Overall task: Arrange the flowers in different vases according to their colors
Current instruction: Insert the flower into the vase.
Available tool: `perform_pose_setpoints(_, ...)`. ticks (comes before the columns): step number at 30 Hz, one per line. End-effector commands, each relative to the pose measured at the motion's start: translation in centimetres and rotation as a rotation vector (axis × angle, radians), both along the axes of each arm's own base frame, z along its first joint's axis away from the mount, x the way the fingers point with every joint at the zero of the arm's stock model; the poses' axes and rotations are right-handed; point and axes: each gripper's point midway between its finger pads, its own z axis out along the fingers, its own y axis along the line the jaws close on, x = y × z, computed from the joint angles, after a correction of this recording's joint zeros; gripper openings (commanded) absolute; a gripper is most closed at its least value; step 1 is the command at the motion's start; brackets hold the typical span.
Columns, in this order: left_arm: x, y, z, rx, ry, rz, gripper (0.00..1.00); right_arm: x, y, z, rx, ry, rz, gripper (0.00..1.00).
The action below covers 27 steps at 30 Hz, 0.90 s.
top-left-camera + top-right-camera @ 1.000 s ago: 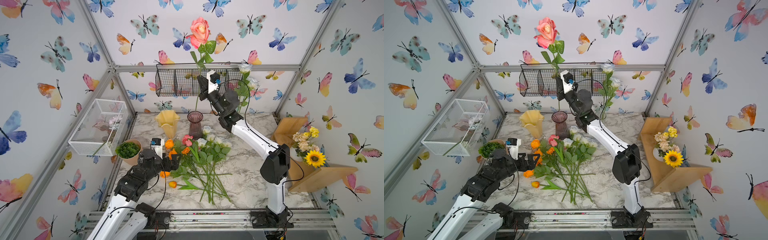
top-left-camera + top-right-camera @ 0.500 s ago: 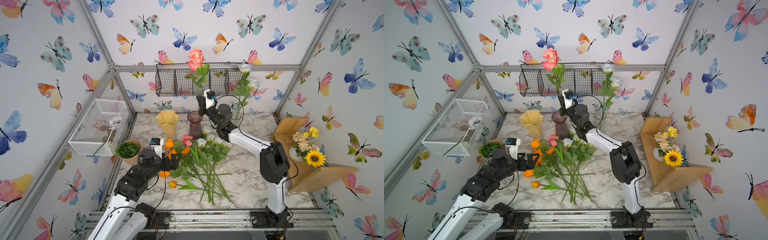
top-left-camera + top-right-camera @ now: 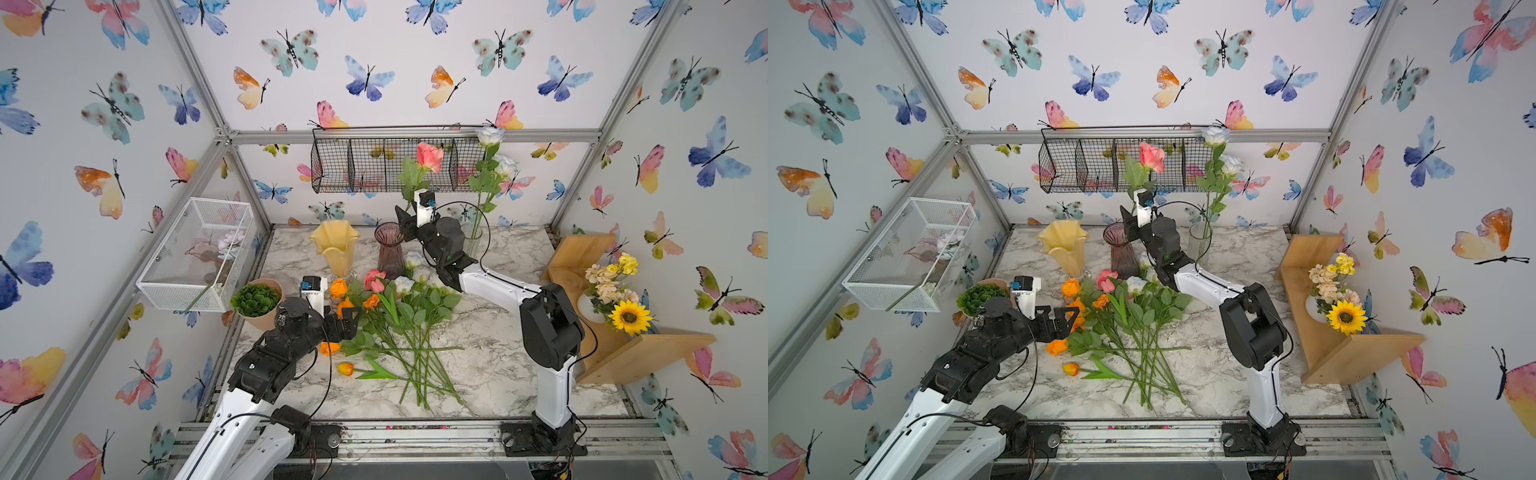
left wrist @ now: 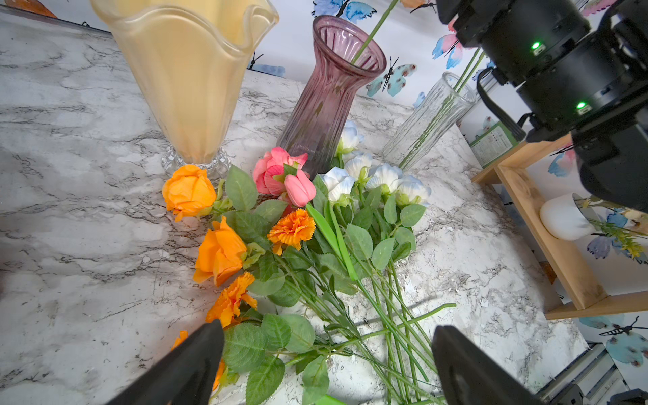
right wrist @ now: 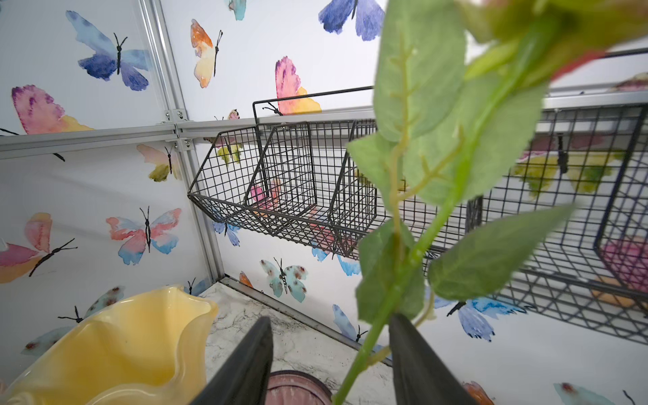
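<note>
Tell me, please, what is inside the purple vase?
One pink rose stands in the purple vase, its green stem entering the mouth. The tinted ribbed glass hides the stem's lower end.

Three tabletop vases (image 4: 189,87) (image 4: 326,101) (image 4: 427,119), two wire baskets (image 3: 361,166) (image 3: 199,249)

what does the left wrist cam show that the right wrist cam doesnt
Only the left wrist view: orange roses, a pink rose and white-blue roses lying loose, plus the clear vase and wooden shelf. Only the right wrist view: the black wire basket and the right gripper, jaws apart around a leafy stem. Both: the yellow vase, the purple vase and that stem going into it.
</note>
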Motion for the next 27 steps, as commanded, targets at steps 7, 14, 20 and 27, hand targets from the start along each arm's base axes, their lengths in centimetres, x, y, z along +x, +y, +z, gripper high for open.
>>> perform_pose_setpoints(7,-0.1,-0.2,0.1,-0.008,-0.008,-0.019,0.99,-4.2,-4.3,3.2,-0.044,0.193,-0.052,0.62)
perform_pose_setpoints(14,-0.2,-0.3,0.3,-0.011,-0.014,-0.022,0.99,-10.9,-7.6,0.7,-0.154,0.389,0.027,0.61)
perform_pose_setpoints(20,-0.3,-0.8,0.7,-0.040,-0.002,-0.035,0.99,-16.7,-9.1,-5.4,-0.198,0.746,0.111,0.53)
perform_pose_setpoints(27,-0.2,-3.1,-0.4,-0.163,0.135,-0.046,0.98,-22.7,-7.0,-12.0,-0.205,0.965,0.205,0.46)
